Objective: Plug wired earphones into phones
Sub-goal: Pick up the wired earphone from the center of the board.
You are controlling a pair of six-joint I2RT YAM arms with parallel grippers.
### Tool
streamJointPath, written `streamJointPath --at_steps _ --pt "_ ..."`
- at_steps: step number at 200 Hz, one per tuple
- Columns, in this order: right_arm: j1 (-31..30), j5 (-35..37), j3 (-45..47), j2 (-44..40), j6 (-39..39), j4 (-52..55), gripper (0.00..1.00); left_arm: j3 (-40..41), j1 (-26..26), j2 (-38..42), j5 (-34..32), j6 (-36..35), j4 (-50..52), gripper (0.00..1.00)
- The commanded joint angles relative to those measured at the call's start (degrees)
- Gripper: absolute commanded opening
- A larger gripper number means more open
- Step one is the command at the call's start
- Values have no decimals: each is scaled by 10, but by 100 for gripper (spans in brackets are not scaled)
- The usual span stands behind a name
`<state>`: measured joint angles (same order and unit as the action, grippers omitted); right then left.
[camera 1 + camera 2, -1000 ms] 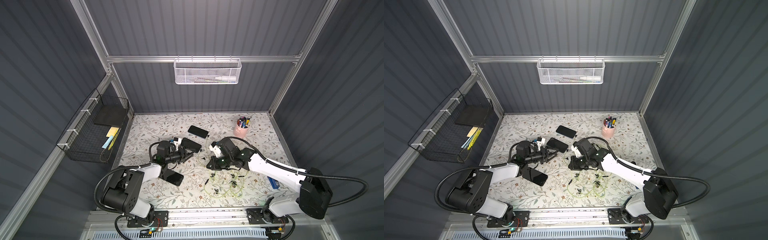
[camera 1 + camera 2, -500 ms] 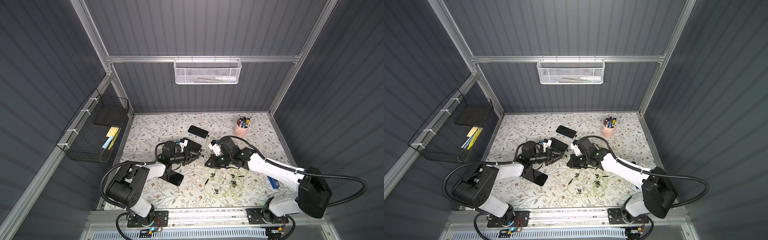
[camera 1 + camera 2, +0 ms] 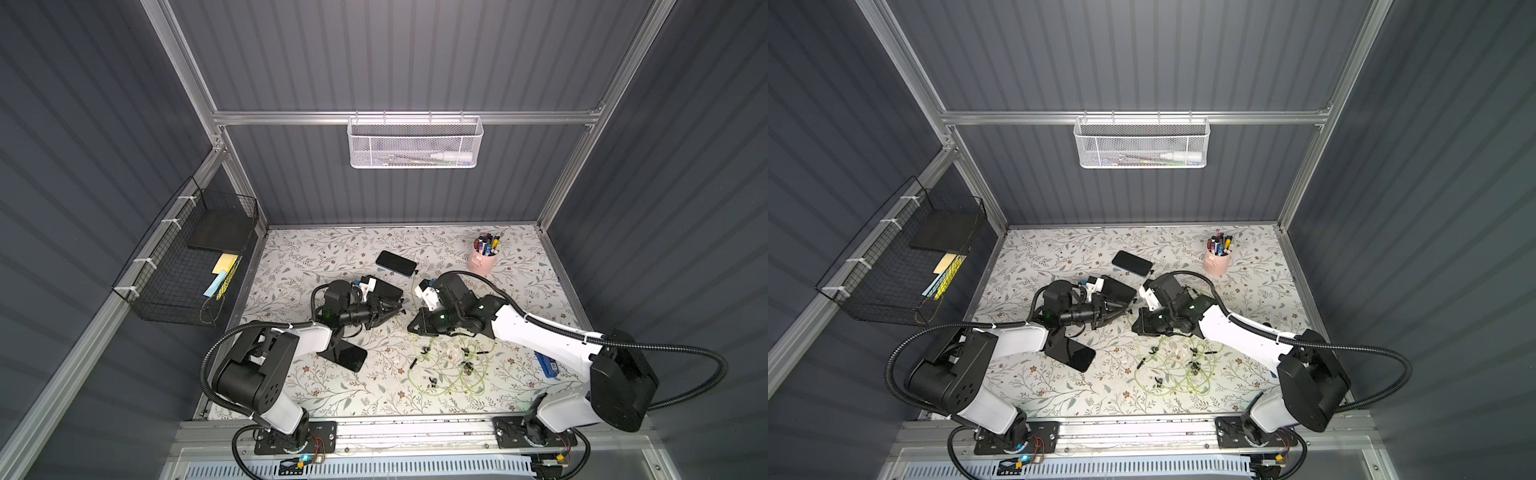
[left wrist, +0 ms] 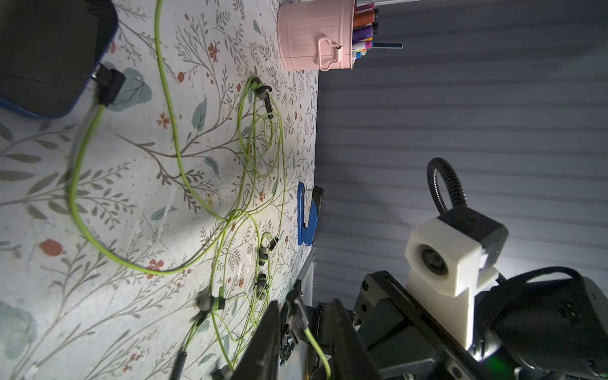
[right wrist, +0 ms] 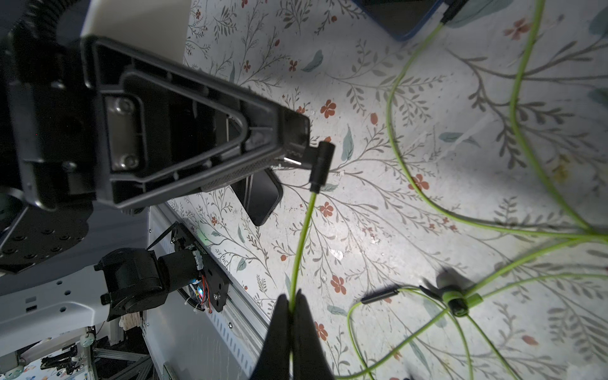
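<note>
Earphones (image 3: pixel 449 365): light, limp, springy, likely to snag on their own loops, tangled on the mat (image 3: pixel 332 257) near the front. Best taken by the stiff black plug (image 5: pixel 320 161), not by the soft, slippery cable (image 5: pixel 301 237). Right gripper (image 5: pixel 291 297) on that cable a little behind the plug, jaws pressed together on it. Left gripper (image 3: pixel 400 309) around the plug, jaws narrowly apart; cannot tell whether already pinching. Far phone (image 3: pixel 396 262) apparently plugged already; middle phone (image 3: pixel 388 291) just beside the left gripper; near phone (image 3: pixel 347 355) partly under the left arm (image 3: pixel 307 336). Well aside: pink pen cup (image 3: pixel 482 262), blue stapler (image 3: pixel 546 365). In the way: loose loops, plus two grippers crowding one small plug.
</note>
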<state>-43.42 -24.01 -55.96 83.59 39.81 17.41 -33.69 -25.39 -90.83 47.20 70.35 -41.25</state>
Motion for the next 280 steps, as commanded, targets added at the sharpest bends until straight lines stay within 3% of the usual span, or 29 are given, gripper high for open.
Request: streamJointPath --at_steps 1,166,183,194,222,247,280 --pt "3 0 -14 7 -10 -5 0 -14 -5 -1 13 1 2 26" --pt "2 3 -12 8 -16 -9 0 -17 -8 -10 10 0 14 2" --pt "19 -12 -4 -4 -16 -9 39 -17 -8 -13 10 -1 13 0" --pt "47 -35 9 -18 -10 -16 45 -19 -8 -16 11 1 8 0" --pt "121 -138 71 -45 55 -141 41 -22 -8 -35 36 35 -54 0" --pt "150 -203 98 -32 114 -250 31 -26 -8 -64 71 90 -151 0" --pt "168 -258 128 13 194 -397 29 -27 -15 -103 96 164 -273 0"
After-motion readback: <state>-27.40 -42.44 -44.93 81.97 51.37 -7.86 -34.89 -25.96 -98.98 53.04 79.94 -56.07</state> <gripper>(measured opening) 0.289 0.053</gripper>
